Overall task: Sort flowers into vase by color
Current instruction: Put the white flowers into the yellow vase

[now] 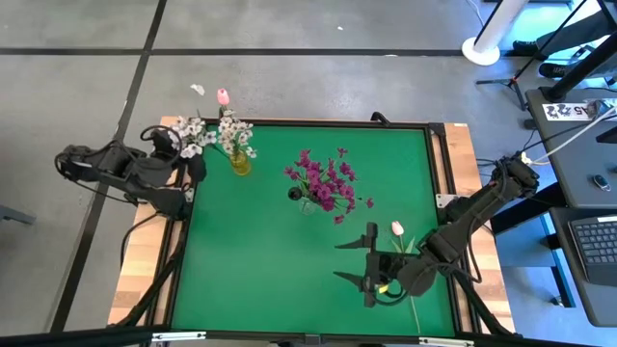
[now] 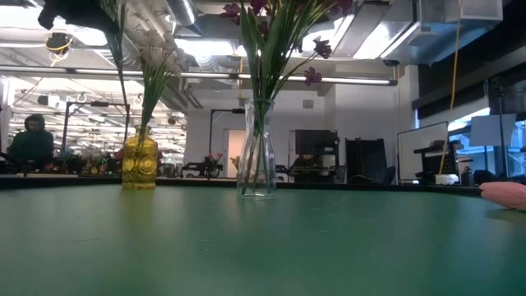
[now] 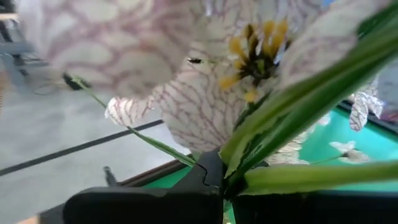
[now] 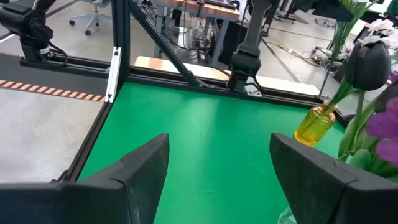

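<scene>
White blooms fill the yellow vase (image 1: 239,162), purple the clear vase (image 1: 307,204); left gripper (image 1: 185,154) pinches a white flower (image 1: 193,128), right gripper (image 1: 369,262) gapes empty by 1 tulip (image 1: 397,228).

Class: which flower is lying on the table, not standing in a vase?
The pale pink tulip beside the right gripper; the others stand in the yellow vase and clear vase, except the white flower in the left gripper.

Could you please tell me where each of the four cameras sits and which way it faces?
High view: overhead, straight down on the green table; both arms show.
Low view: at tabletop height, level towards the room; part of the left arm shows.
Left wrist view: on the left arm, its shut left gripper on a white flower.
Right wrist view: on the right arm, across the table; open right gripper below.
Shared: yellow vase in high, low and right wrist.
</scene>
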Tool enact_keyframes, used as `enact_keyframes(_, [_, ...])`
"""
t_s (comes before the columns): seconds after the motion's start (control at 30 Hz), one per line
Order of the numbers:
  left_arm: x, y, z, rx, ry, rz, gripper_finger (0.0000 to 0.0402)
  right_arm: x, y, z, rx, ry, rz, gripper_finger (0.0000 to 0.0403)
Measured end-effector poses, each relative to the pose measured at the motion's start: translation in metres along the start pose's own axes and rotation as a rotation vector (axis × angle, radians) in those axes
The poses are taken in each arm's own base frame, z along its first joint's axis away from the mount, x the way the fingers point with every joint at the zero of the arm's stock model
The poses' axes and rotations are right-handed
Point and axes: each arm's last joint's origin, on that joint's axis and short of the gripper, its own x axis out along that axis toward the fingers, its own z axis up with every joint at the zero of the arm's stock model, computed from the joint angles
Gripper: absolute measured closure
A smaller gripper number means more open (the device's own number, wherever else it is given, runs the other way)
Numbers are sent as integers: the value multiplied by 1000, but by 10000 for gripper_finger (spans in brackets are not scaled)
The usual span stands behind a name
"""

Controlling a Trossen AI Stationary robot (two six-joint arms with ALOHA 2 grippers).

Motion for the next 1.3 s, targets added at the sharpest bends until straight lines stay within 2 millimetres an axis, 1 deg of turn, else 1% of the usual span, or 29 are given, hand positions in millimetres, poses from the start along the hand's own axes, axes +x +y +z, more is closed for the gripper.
enact_keyframes(0.17, [2, 1, -14, 13, 44, -62, 401, 0, 0, 0, -2, 1, 0, 127])
enact_keyframes(0.3, [2, 11, -23, -6, 29, -62, 401, 0, 0, 0, -3, 3, 14, 127])
enact_keyframes(0.47, [-5, 31, -18, -99, -41, -62, 401, 0, 1, -1, -4, 9, 24, 127])
enact_keyframes(0.6, [-10, 38, -9, -127, -100, -99, 401, 0, 1, -1, -7, 13, 20, 127])
enact_keyframes(0.8, [-12, 34, 3, -62, -160, -154, 401, 0, 0, -1, -6, 11, 8, 127])
enact_keyframes(0.9, [-12, 31, 3, -20, -160, -150, 401, 0, 0, -1, -3, 10, 5, 127])
enact_keyframes(1.1, [-7, 27, -6, 35, -150, -123, 401, 0, 0, -1, 3, 8, 5, 127])
enact_keyframes(1.3, [-1, 18, -22, 72, -134, -123, 401, 0, 0, -1, 4, 7, 5, 127])
